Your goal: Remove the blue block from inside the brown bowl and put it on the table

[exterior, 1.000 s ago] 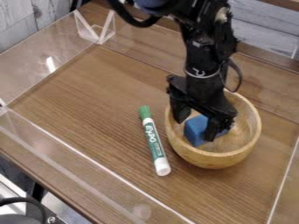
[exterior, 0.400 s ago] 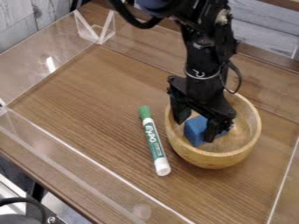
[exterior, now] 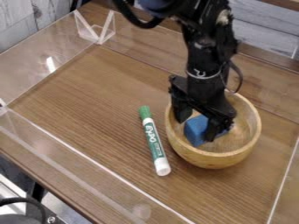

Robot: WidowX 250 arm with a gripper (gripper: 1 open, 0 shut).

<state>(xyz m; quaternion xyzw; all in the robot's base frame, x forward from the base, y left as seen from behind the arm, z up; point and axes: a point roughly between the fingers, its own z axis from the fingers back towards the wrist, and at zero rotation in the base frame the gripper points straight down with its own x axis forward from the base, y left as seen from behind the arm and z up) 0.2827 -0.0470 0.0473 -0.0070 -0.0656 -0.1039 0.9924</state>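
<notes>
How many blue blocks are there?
1. The blue block sits inside the brown bowl, between the open claw's fingers. The claw hides part of the bowl, so another could be hidden.

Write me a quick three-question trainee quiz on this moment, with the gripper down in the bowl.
1. True or false: the small mid-blue rectangular block already lies on the brown wood-grain table.
2. The black gripper is: A) open around the block, B) shut on the green-and-white marker, C) raised well above the bowl.
3. Which thing lies left of the round light-brown wooden bowl in the picture?

Key: 1 false, it sits inside the bowl; 2 A; 3 the marker.
</notes>
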